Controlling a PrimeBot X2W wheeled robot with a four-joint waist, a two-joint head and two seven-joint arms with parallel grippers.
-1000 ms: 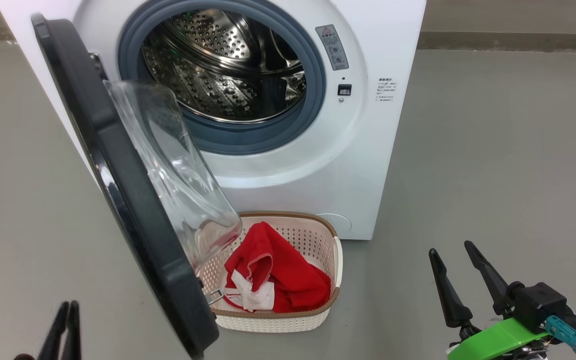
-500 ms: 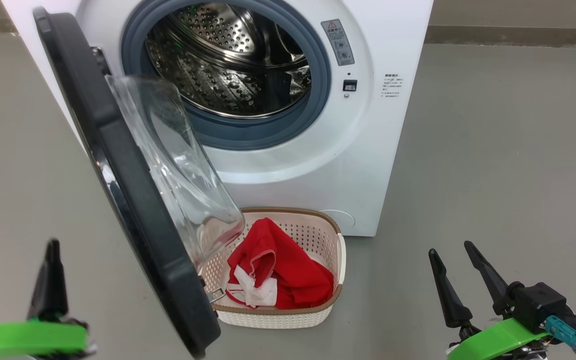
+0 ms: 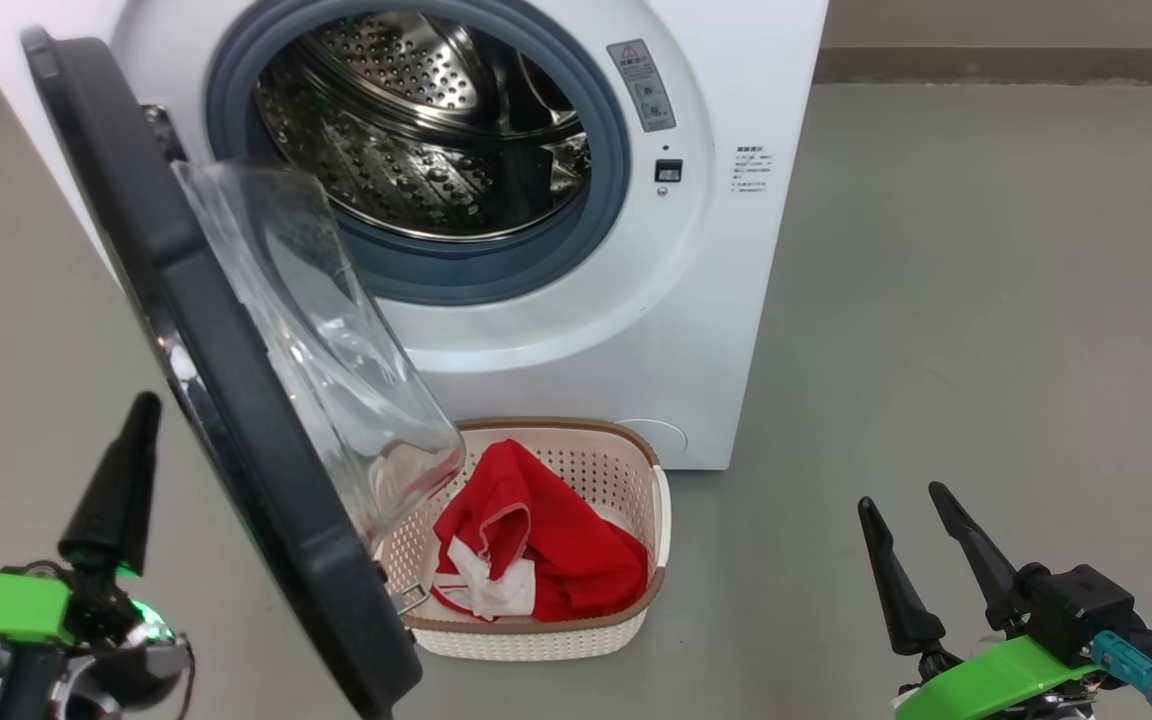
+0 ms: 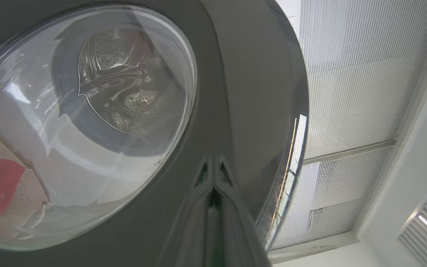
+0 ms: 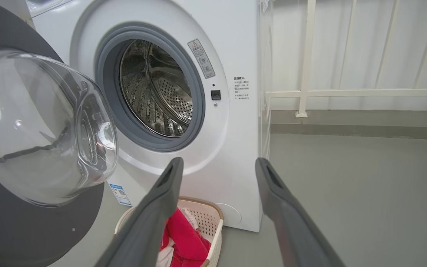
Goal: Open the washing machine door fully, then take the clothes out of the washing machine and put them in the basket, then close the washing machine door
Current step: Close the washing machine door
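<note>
Just lifted left fingers (image 3: 126, 480), pressed shut on nothing, to 8 o'clock beside washing machine door's (image 3: 206, 330) outer face. With clothes (image 3: 546, 540) in basket (image 3: 636, 600), probably closing next. Right fingers (image 3: 894, 580) wide apart, empty.

The light is bright, even and diffuse. The floor (image 3: 936, 300) carries only faint, soft-edged shadows, darkest around the basket (image 3: 536, 640). White glints speckle the drum (image 3: 406, 130), and pale reflections streak the glass (image 3: 316, 320) of the door (image 3: 236, 430). The head view is mostly sharp, with the left gripper slightly blurred. In the left wrist view, the left gripper (image 4: 212, 170) is a blur against the glossy rim, and the ceiling (image 4: 347, 74) is washed out, its lines bowed towards the edge. In the right wrist view, the right gripper (image 5: 218, 163) is slightly soft while the background is crisp.
</note>
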